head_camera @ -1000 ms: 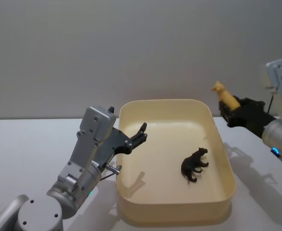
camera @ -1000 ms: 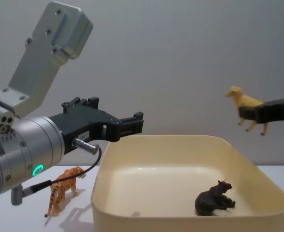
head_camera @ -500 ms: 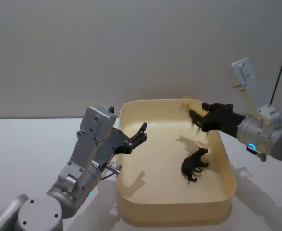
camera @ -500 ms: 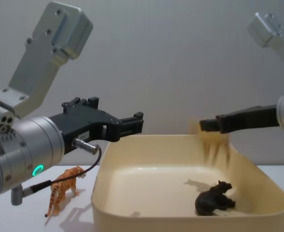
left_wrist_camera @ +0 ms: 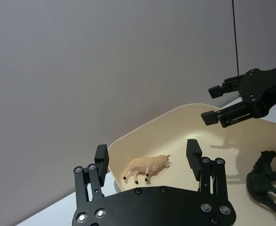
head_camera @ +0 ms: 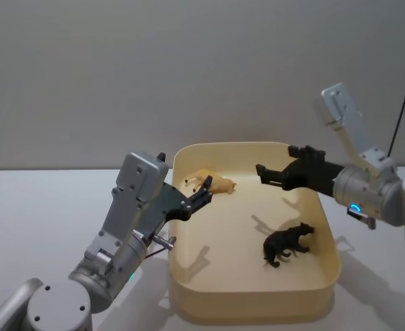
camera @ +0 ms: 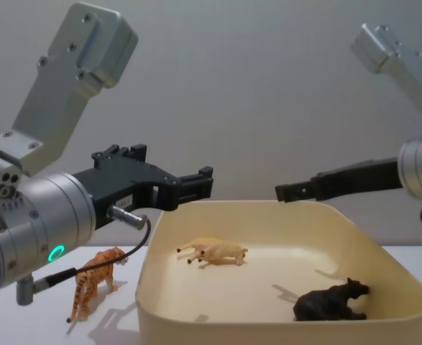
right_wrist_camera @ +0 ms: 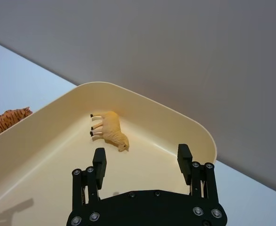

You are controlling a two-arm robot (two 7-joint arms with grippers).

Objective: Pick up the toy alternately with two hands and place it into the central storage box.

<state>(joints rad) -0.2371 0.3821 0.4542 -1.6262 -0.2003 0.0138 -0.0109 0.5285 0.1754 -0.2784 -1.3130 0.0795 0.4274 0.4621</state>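
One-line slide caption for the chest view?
Left end effector and right end effector open above the storage box holding a tan toy and a dark toy; tiger toy stands outside.

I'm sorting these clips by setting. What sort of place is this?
Probably a robot test bench in a lab rather than a home: a white table, a plain grey wall behind it, and a cream tub holding toy animals, with the left pincer and right pincer above it.
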